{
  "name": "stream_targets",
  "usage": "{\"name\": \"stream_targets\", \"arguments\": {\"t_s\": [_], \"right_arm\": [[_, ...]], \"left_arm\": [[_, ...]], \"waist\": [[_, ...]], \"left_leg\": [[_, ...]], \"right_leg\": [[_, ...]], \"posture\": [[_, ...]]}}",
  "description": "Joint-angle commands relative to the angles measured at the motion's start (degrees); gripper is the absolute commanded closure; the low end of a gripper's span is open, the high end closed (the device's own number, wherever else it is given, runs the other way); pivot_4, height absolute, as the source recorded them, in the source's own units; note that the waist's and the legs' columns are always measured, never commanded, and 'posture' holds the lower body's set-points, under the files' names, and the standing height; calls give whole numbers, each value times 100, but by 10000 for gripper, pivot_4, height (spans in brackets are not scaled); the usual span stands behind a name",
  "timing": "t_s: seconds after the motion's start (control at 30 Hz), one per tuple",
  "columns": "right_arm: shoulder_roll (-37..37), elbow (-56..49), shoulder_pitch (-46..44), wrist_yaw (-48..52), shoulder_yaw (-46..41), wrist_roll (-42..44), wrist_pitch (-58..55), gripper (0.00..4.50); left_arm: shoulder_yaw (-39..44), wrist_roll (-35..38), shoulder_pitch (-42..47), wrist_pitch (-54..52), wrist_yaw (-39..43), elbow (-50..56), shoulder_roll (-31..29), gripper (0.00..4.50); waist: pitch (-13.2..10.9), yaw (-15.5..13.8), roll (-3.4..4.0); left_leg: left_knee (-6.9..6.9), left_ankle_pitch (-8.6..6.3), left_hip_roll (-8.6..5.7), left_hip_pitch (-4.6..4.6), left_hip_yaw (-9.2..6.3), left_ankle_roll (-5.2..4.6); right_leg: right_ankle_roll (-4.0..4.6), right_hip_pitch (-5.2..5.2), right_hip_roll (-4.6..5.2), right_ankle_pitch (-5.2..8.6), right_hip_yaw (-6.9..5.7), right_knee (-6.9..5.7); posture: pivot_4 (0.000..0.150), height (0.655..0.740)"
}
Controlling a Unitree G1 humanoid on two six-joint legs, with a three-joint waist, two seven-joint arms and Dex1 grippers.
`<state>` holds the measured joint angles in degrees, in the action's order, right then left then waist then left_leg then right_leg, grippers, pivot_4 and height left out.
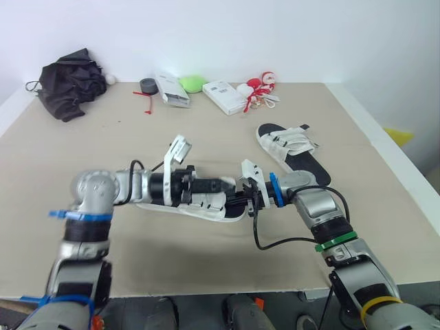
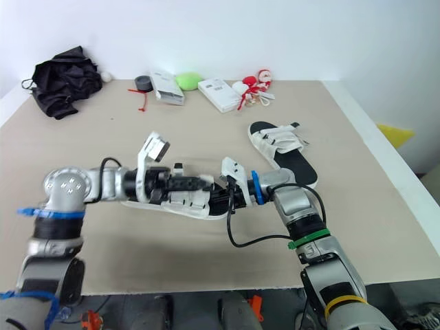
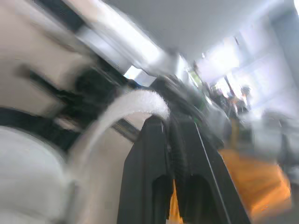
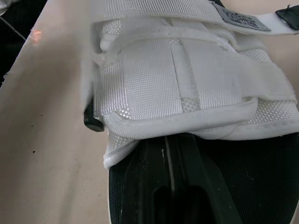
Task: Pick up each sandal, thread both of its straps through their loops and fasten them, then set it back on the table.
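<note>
A white-strapped sandal with a black footbed lies in the middle of the table between my two grippers. From the left, my left gripper reaches over its upper. In the left wrist view its fingers are pressed together at the end of a curved white strap. My right gripper comes in from the right. Its fingers lie together over the footbed, with their tips tucked under the rim of the white upper. The second sandal rests apart at the back right, its straps lying across it.
Along the far edge lie a black cloth bundle, a dark tape roll, two white boxes, a green object and red-white trinkets. The table's right edge runs close to the far sandal.
</note>
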<state>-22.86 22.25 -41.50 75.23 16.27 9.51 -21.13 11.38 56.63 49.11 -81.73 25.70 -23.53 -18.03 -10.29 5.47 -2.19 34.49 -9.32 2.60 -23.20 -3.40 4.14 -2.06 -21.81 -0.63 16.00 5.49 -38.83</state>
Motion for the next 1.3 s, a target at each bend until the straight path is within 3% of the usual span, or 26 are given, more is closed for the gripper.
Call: {"name": "stream_targets", "arguments": {"t_s": [0.03,0.13,0.33,0.6,0.8,0.93,1.1,1.27,1.3], "right_arm": [[-80,321,244,-146,290,-334,-133,45000],[-89,342,230,-148,289,-330,-121,45000],[-116,345,234,-136,286,-329,-116,45000],[-114,397,175,-122,300,-340,-91,45000],[-108,415,166,-108,315,-347,-59,45000],[-114,410,172,-102,317,-346,-54,45000],[-120,384,172,-139,245,-311,-84,45000],[-207,104,160,-152,-7,-71,-250,45000],[-227,55,163,-159,-52,-34,-280,45000]], "left_arm": [[141,-380,80,-92,-454,-217,61,43855],[-32,-651,-44,54,-616,-154,102,43855],[228,-999,93,412,-1111,-327,255,27707],[551,-1022,178,405,-1382,-226,441,27707],[1985,-311,827,901,-2067,-640,964,27707],[2301,-72,1013,683,-2302,-538,1021,27707],[1718,210,793,600,-976,779,480,27707],[86,-855,-610,2038,1309,2274,-946,27707],[-51,-1024,-889,2275,1574,2323,-1185,25176]], "waist": [[0,3,0],[1,4,0],[7,3,2],[12,7,0],[10,5,-1],[7,10,-4],[-2,25,-5],[-4,17,12],[-5,5,10]], "left_leg": [[0,3,-3,0,2,4],[0,7,-5,1,2,9],[0,7,-5,3,2,10],[-1,7,-6,10,4,11],[-1,7,-6,5,4,11],[-2,7,-6,-5,5,11],[-6,6,-6,-9,6,14],[-17,7,-4,-8,11,33],[-20,9,-4,-9,12,38]], "right_leg": [[-2,0,0,-2,5,0],[-4,0,1,-3,10,0],[-5,3,1,-4,10,0],[-6,8,1,-4,13,3],[-7,6,1,-5,13,7],[-11,-3,1,-7,14,7],[-11,-7,0,-7,15,10],[-11,-12,0,-6,24,10],[-7,-17,0,-4,25,10]], "posture": [[1500,7380],[1500,7380],[1500,7380],[1500,7380],[1500,7380],[1500,7380],[1500,7380],[1500,7380],[1500,7380]]}}
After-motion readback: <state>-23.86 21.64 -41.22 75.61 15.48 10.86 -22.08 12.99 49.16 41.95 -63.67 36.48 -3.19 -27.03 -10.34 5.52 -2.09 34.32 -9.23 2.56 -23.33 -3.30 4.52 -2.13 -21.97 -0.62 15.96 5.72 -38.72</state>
